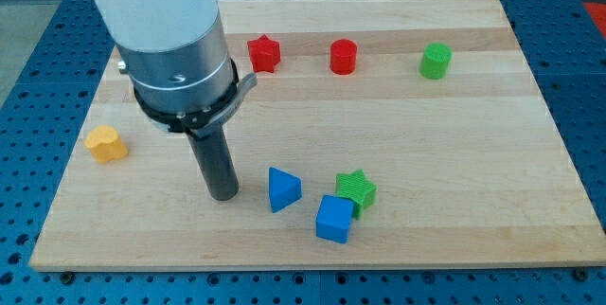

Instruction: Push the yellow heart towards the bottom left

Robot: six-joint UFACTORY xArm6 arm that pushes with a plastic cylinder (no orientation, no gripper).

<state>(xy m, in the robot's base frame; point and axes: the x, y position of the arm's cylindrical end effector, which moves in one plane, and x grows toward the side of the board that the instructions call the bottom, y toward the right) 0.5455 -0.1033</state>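
Observation:
The yellow heart [106, 143] lies near the board's left edge, at mid height. My tip [223, 194] rests on the board well to the heart's right and a little lower, apart from it. The blue triangle [282, 189] lies just to the right of the tip, not touching it.
A blue cube [334, 219] and a green star [357, 189] sit together at the lower middle. A red star [264, 54], a red cylinder [343, 57] and a green cylinder [436, 61] line the top. The arm's white and grey body [175, 49] hides the upper left of the wooden board [454, 153].

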